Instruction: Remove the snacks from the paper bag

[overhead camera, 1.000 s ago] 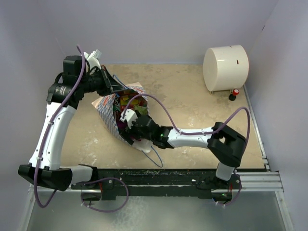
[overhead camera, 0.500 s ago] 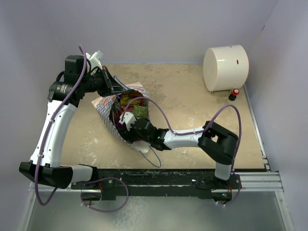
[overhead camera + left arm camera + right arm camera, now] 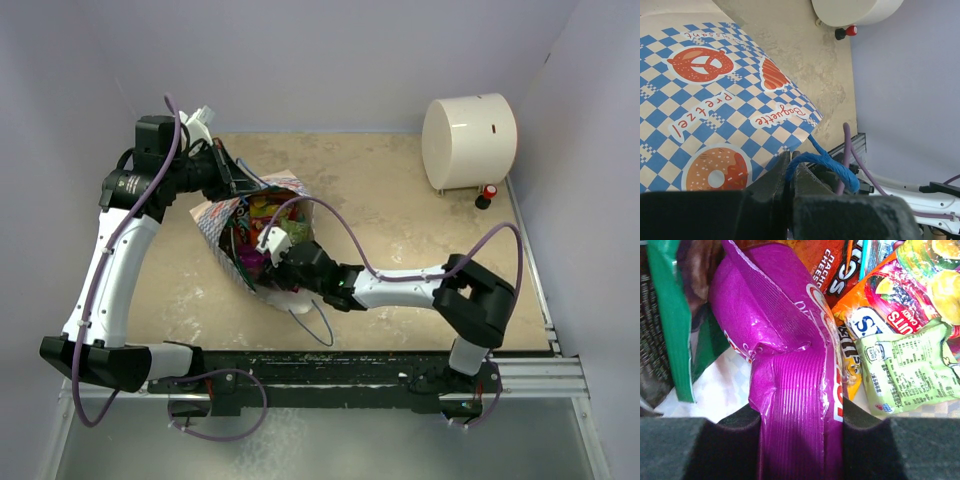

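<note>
The paper bag (image 3: 222, 228) lies on its side, its mouth facing the right arm; its blue-checkered print (image 3: 715, 100) fills the left wrist view. My left gripper (image 3: 238, 180) (image 3: 790, 166) is shut on one blue cord handle (image 3: 826, 162), holding the bag's rim up. My right gripper (image 3: 263, 256) (image 3: 800, 426) reaches inside the bag and is shut on the crimped end of the magenta pouch (image 3: 790, 360). Other snacks (image 3: 268, 212) are packed around it: a green packet (image 3: 665, 315), a red-orange chip bag (image 3: 840, 262) and a pale green candy pack (image 3: 905, 372).
A large cream cylinder (image 3: 468, 140) stands at the back right with a small red-capped knob (image 3: 488, 194) at its foot. The bag's second blue handle (image 3: 318, 326) trails on the table near the front edge. Walls close in on three sides.
My right gripper barely moved inside the bag and its jaws closed from wide open onto the magenta pouch. The left arm held still.
</note>
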